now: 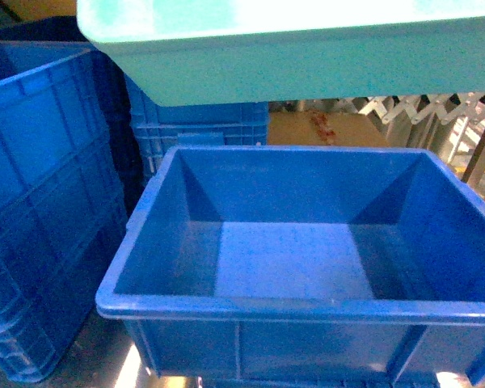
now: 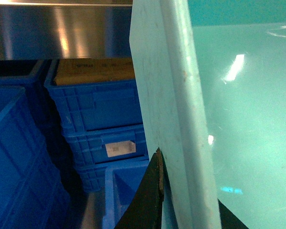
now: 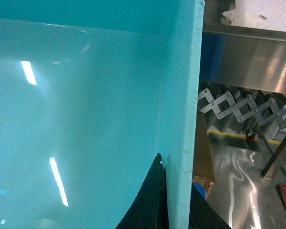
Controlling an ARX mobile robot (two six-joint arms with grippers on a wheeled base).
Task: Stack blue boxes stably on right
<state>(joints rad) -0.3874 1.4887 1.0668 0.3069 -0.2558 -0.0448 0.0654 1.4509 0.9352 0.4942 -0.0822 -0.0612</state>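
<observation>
Both wrist views close on turquoise bin [image 2: 238, 119].

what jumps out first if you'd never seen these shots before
A pale turquoise bin hangs across the top of the head view, held up by both grippers: the left gripper clamps its left rim, the right gripper its right rim. Right under it sits an open royal-blue bin, with ribbed blue crates stacked to the left.

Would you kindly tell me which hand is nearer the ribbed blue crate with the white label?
Left. The left hand clamps the turquoise bin's left wall, the labelled crate just beyond it; the right hand clamps the opposite wall, a bin's width farther.
</observation>
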